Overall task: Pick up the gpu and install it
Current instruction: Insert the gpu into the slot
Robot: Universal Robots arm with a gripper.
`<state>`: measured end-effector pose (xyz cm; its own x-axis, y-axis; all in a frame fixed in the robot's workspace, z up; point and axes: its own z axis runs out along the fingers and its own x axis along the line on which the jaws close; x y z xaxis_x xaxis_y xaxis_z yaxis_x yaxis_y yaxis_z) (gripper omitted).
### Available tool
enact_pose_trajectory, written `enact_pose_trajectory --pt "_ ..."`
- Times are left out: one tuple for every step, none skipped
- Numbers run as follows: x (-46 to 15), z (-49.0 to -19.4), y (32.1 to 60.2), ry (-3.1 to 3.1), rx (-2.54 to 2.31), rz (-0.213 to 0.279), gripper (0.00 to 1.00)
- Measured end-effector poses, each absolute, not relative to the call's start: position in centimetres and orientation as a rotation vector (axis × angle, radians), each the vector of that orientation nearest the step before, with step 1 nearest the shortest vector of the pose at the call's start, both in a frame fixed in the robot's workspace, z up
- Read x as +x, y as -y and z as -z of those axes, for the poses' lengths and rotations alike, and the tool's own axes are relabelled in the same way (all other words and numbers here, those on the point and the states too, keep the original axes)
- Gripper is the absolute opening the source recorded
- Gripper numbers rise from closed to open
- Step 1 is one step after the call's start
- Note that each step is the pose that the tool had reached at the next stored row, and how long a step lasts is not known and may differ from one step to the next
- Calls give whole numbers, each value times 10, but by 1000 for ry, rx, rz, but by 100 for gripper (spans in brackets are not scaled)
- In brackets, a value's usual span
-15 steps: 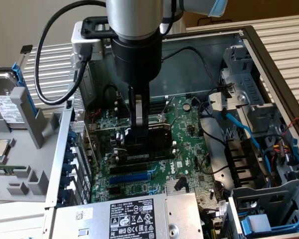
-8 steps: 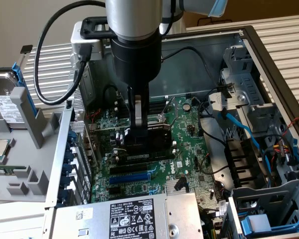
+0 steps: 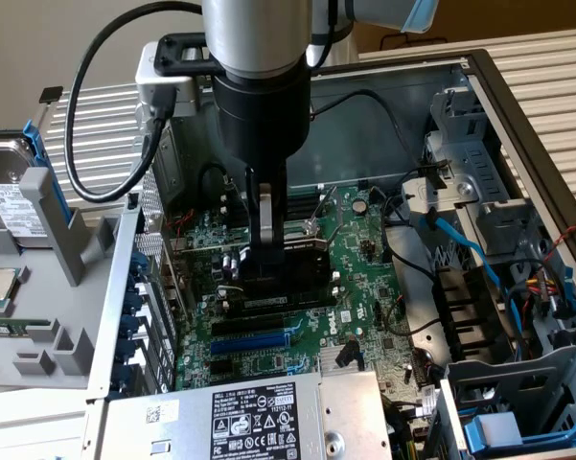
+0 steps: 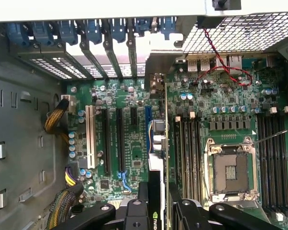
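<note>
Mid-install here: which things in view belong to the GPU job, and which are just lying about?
Job:
- gpu, on edge in the gripper
- motherboard with its slots

Lying about:
- hard drive in the grey rack outside the case
- power supply
- empty CPU socket
- blue cables

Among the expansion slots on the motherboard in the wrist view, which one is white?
The white slot is the outermost one, nearest the yellow-sleeved cables; the other long slots are black or blue, and a short one is black.
</note>
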<state>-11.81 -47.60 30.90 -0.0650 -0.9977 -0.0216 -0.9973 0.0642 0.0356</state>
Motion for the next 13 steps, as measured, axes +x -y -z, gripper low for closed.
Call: enact_pose_trajectory --pt "-118 -309 476 2285 2142 64 27" --pt "-118 -308 476 2286 2142 64 27" --pt "-118 -308 476 2286 2142 64 27" --pt "-118 -308 476 2285 2142 64 27" --pt "-118 -308 476 2285 2142 64 27" --pt "-118 -308 476 2285 2142 64 27" --pt "-118 -308 476 2285 2142 64 27" --pt "-118 -308 476 2285 2142 64 27" --pt "-118 -308 476 2285 2142 64 27" --pt "-118 -308 476 2285 2142 64 27" --pt "-118 -308 476 2285 2142 64 27" --pt "-118 -308 476 2285 2142 64 27" --pt "-119 -307 476 2286 2142 64 27"
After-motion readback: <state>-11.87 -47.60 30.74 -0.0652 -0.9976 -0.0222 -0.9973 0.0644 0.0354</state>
